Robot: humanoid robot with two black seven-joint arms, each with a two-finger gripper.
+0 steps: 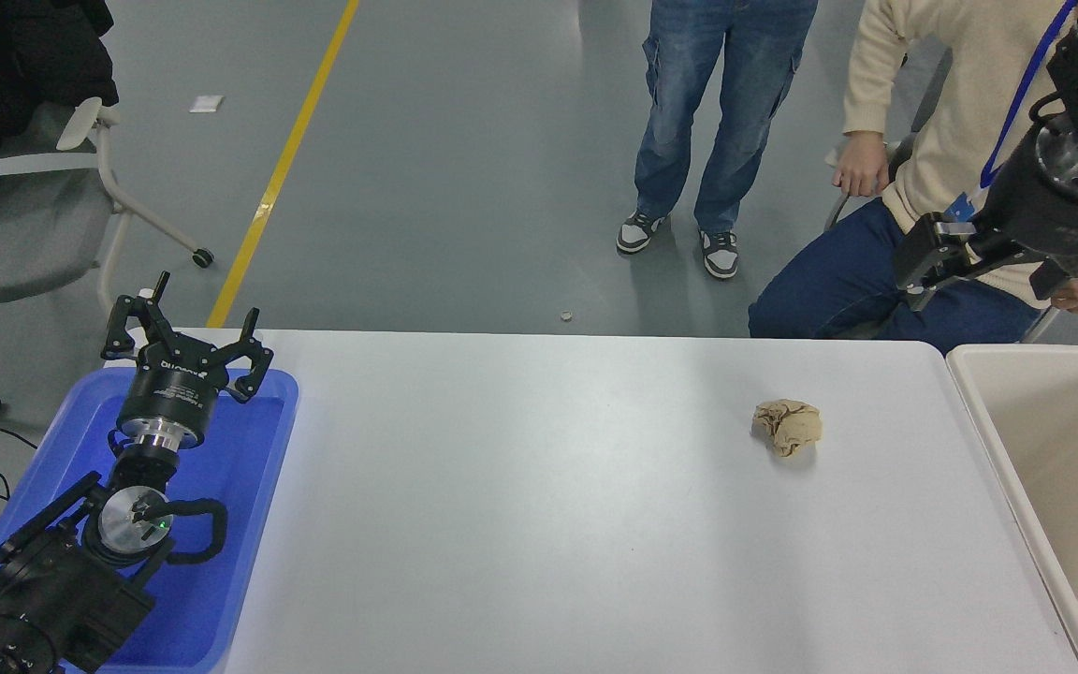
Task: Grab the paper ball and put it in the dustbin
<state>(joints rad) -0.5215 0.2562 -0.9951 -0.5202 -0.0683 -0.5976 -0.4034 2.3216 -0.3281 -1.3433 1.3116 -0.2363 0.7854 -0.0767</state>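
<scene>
The tan-brown crumpled paper ball (787, 426) lies on the white table (539, 524), right of centre and apart from everything else. The cream-beige dustbin (1054, 468) stands at the table's right end and shows nothing inside. My right gripper (921, 267) hangs high at the upper right, beyond the table's far edge, well above and to the right of the ball; its side faces the camera, so its state is unclear. My left gripper (188, 323) is open and empty, parked over the blue tray (249, 487) at the lower left.
A person in a cream sweater (932, 122) sits at the far right side, right behind my right arm. Another person in jeans (707, 112) stands further back. A grey chair (62, 206) stands at the far left.
</scene>
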